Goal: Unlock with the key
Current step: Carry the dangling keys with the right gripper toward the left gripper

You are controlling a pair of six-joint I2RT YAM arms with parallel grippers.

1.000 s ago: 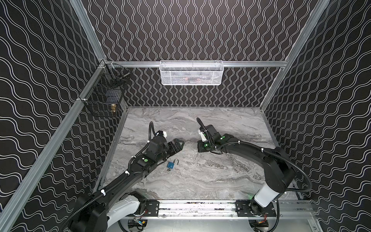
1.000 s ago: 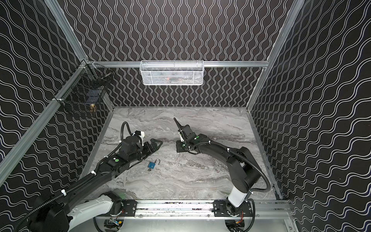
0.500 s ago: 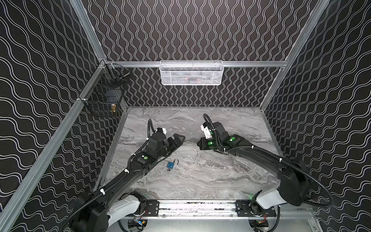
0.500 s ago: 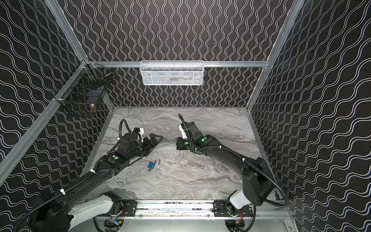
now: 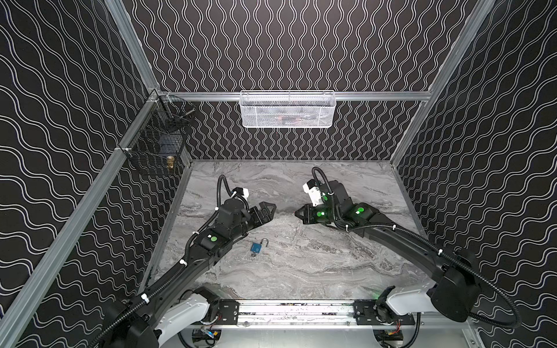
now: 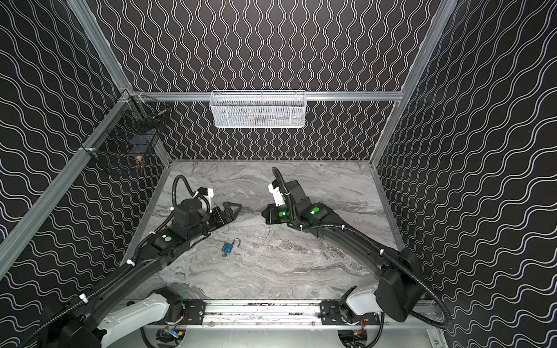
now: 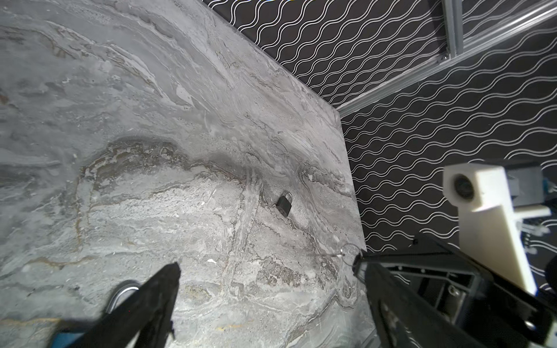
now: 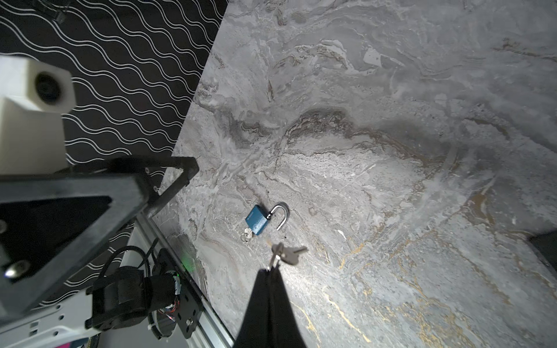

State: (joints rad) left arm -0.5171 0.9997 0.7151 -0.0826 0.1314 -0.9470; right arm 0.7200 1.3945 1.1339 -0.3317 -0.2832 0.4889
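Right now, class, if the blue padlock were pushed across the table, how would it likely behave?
Probably slides, not rolls: the blue padlock lies flat on the smooth table. Its open shackle might swivel or snag. It looks metal, so likely heavy for its size.

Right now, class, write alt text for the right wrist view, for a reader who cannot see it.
A blue padlock lies on the grey marble table with its shackle open and a key at its base. Nearer the camera, the right gripper is shut on a small bunch of keys that sticks out past its tips.
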